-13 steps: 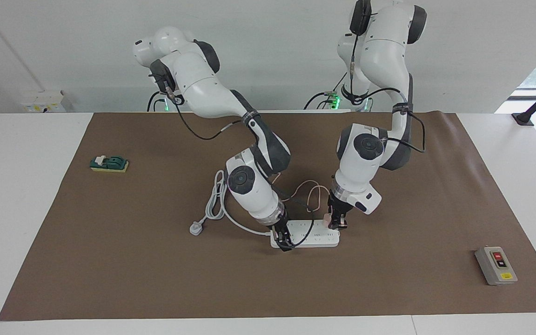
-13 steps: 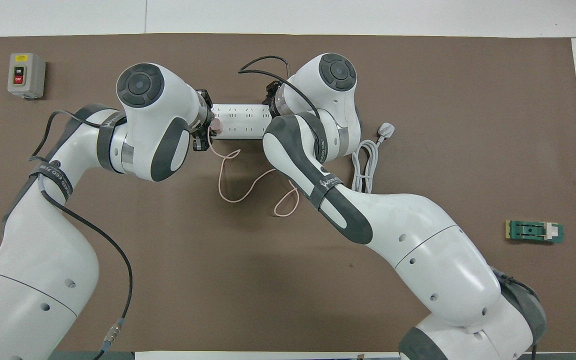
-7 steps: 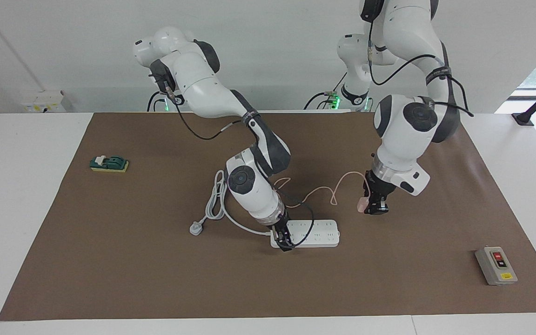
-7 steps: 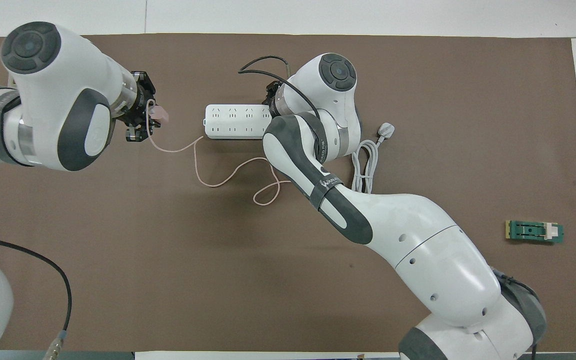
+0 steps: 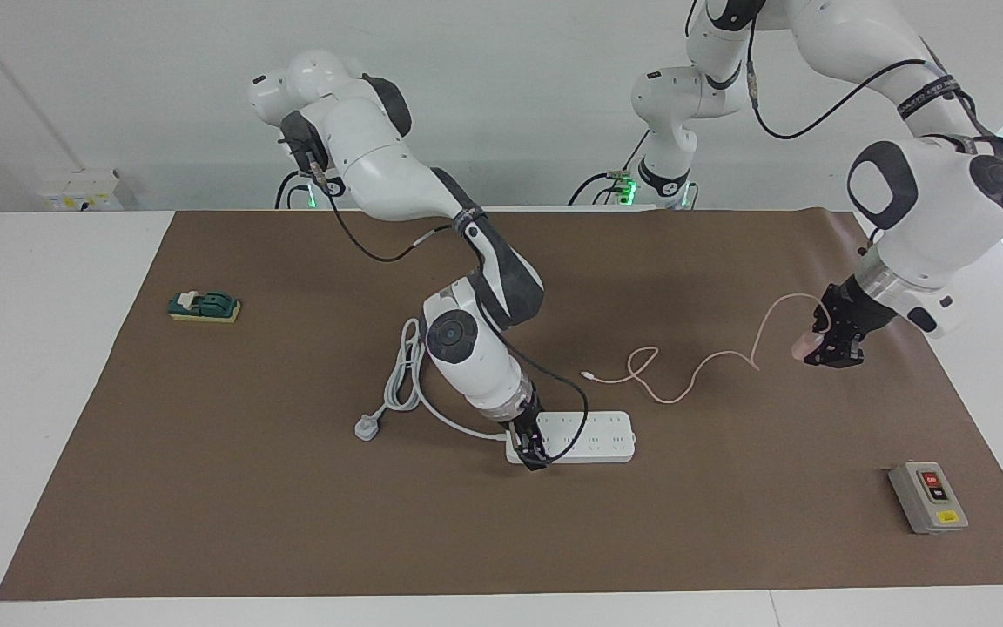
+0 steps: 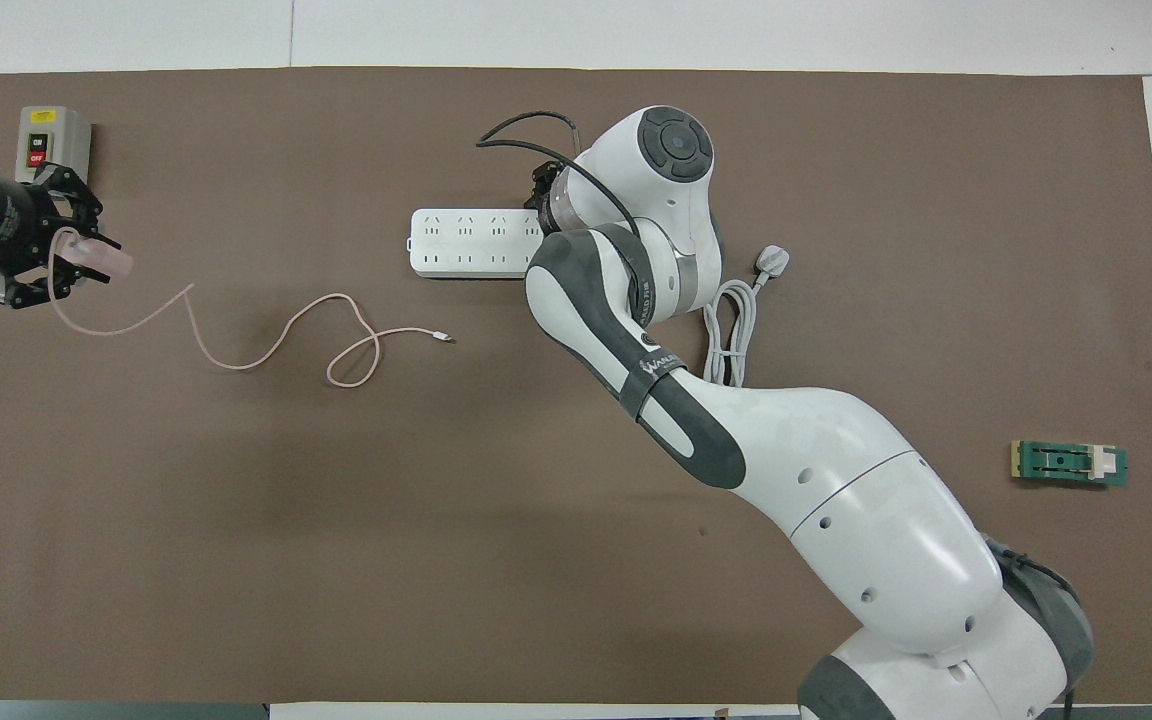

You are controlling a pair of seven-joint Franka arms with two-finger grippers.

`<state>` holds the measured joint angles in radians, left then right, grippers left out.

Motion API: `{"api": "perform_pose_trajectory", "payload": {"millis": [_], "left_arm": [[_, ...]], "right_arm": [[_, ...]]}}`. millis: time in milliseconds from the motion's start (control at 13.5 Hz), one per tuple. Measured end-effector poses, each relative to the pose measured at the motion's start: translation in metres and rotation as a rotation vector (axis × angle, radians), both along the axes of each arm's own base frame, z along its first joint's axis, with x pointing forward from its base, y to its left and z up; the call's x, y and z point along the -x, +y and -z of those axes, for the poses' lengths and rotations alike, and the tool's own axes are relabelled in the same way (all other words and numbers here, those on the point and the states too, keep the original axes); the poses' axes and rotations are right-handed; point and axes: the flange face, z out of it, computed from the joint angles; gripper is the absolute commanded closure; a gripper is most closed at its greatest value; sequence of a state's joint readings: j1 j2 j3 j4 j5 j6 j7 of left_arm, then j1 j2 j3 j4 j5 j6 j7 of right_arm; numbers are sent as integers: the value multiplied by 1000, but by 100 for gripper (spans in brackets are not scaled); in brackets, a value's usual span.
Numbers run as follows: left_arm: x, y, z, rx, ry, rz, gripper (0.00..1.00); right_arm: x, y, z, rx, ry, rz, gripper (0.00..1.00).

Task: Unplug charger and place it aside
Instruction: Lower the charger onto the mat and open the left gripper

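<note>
The pale-pink charger is out of the white power strip and is held in my left gripper, well above the mat toward the left arm's end of the table. In the overhead view the charger sticks out of the left gripper. Its thin pink cable trails over the mat to a free end near the power strip. My right gripper is open at the strip's end toward the right arm.
A grey box with red and black buttons stands near the left gripper, farther from the robots. The strip's thick white cord and plug lie beside the right arm. A small green block lies toward the right arm's end.
My left gripper pulled the charger out of the power strip and carried it toward the left arm's end, dragging the cable along. The right gripper and strip stayed still.
</note>
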<state>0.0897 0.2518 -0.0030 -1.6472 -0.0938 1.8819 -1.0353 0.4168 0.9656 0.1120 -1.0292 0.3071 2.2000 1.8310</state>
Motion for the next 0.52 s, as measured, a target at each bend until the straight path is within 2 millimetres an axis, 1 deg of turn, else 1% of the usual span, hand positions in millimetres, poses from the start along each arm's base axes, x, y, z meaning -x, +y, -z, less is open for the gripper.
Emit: {"api": "perform_pose_trajectory", "payload": {"millis": [74,149,223,297,371,520], "left_arm": [[6,15,7,6,9,46,100],[12,20,15,9,17,82,100],[17,18,23,10,18,104,89],[22,12,33,10,13,119,17],[27,5,41,10,11,131,0],[35,-12,47,10,16,158,0]], "right_arm": [[0,-1,-7,0,1,-3,0],[1,-2,-18,1,9,-10,0],[2,-5,-31,4,17,-17,0],[3,-9,-45,9,28,-24,0],[3,-16,-60,14,38,-28,0],[1,-36,-88,18,46,-26,0]]}}
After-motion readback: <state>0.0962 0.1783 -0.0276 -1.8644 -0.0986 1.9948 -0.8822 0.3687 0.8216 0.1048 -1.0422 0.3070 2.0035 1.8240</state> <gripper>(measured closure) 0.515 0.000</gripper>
